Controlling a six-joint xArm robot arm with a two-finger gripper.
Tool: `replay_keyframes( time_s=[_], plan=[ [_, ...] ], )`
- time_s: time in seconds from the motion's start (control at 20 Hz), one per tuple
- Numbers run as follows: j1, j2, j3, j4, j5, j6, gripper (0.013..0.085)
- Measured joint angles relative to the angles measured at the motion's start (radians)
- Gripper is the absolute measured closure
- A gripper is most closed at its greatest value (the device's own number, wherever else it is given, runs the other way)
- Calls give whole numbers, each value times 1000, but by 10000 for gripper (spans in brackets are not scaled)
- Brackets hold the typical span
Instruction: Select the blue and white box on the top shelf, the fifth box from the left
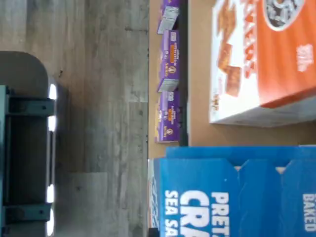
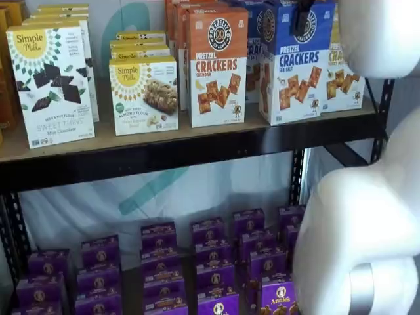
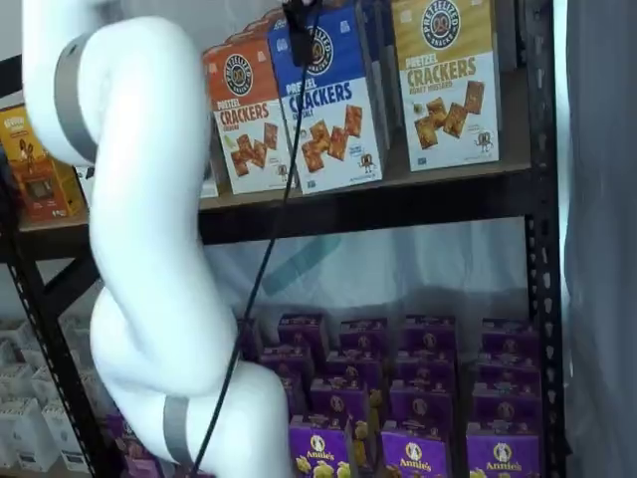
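The blue and white box (image 2: 292, 69) stands on the top shelf (image 2: 164, 154), between an orange-topped cracker box (image 2: 218, 65) and a yellow-topped one (image 2: 344, 72). It shows in both shelf views (image 3: 328, 110). My gripper (image 2: 300, 25) hangs from above at the box's top edge. One black finger lies against its upper front face, and it shows in the same place in a shelf view (image 3: 297, 42). No gap or second finger shows. In the wrist view the box's blue top flaps (image 1: 237, 192) are very close, with the orange box (image 1: 266, 59) beside them.
Simple Mills boxes (image 2: 52, 82) stand further left on the top shelf. Several purple Annie's boxes (image 2: 210, 262) fill the lower shelf. My white arm (image 3: 139, 229) hangs in front of the shelves. A black upright (image 3: 537, 199) stands at the right.
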Motion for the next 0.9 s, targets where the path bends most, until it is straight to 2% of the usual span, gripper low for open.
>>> replay_keyframes(
  time_s=[0.3,0.9],
  plan=[
    [-14,-82,58,20,45,-2,370],
    [-3,-302,318,3,43,-1,370]
  ],
)
